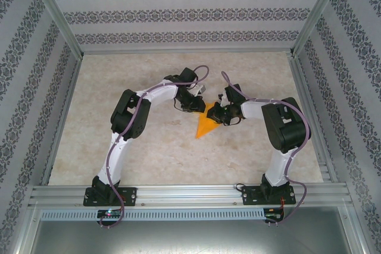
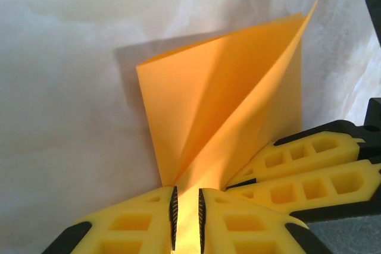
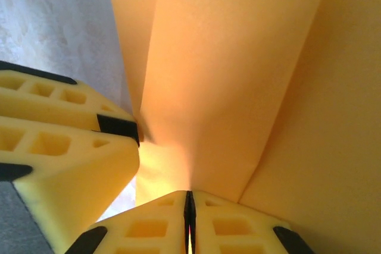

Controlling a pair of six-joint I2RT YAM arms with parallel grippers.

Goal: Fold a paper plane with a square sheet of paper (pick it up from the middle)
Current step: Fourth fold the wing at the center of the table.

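The paper plane is orange-yellow paper folded to a point, and it sits at the table's middle with the tip toward the near left. My right gripper is shut on its lower edge, and the folded layers rise in front of the jaws. My left gripper has its jaws slightly parted, with the paper running loosely through the gap. The two grippers meet over the plane's wide end, the left gripper on one side and the right gripper on the other. The right gripper's fingers lie close beside the left's.
The pale marbled table is boxed in by patterned walls and aluminium rails along the near edge. Both arms arch inward from their bases toward the centre.
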